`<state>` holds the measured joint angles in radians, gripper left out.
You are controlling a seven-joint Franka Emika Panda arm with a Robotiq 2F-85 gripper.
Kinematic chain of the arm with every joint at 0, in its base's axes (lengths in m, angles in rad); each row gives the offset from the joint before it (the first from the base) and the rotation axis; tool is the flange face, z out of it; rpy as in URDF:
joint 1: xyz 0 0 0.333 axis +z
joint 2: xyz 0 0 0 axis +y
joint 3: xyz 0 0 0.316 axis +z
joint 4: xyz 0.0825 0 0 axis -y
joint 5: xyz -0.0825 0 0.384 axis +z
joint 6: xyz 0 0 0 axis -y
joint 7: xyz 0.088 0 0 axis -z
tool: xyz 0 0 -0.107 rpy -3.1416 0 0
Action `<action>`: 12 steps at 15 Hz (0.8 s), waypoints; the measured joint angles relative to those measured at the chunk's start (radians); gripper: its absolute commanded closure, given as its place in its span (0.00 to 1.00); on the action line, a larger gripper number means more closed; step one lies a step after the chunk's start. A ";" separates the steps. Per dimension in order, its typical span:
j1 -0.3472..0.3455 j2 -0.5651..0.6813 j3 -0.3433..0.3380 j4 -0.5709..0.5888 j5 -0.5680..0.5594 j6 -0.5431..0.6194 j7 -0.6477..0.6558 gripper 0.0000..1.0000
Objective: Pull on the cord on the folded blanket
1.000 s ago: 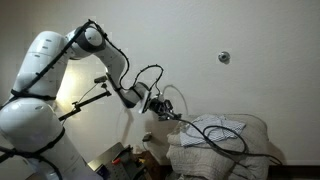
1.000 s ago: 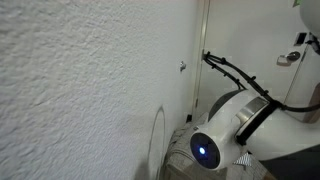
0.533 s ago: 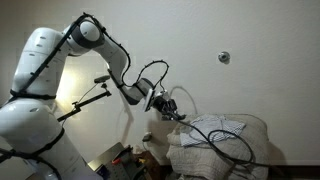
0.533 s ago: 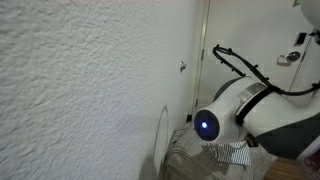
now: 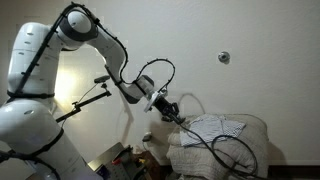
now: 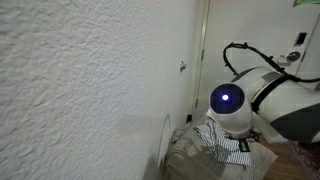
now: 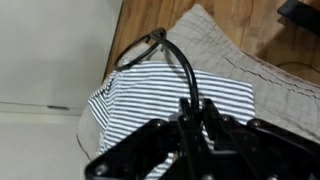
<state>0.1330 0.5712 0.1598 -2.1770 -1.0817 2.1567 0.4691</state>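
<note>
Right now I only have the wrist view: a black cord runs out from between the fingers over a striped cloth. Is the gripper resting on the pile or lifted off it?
Observer: Lifted. In an exterior view the gripper hangs in the air above one edge of the folded blanket, not touching it.
Operator: Where does the cord go past my frame?
Observer: The cord slants down from the gripper into oval loops lying on the blanket.
Operator: Does the other outside camera help?
Observer: Hardly. The robot's arm, with a blue light, fills the right side. The striped cloth and the blanket show below.
</note>
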 measured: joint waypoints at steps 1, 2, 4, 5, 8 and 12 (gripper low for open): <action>-0.003 -0.008 0.000 -0.008 0.000 0.059 -0.021 0.92; -0.006 -0.015 0.000 -0.014 0.000 0.118 -0.044 0.92; -0.008 -0.027 0.000 -0.023 0.001 0.232 -0.095 0.92; -0.009 -0.031 0.000 -0.025 0.003 0.285 -0.124 0.92; -0.011 -0.047 0.002 -0.031 0.029 0.429 -0.246 0.92; -0.009 -0.070 0.048 -0.031 0.176 0.485 -0.481 0.92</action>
<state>0.1237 0.5010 0.2077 -2.2081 -0.9057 2.6420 -0.0116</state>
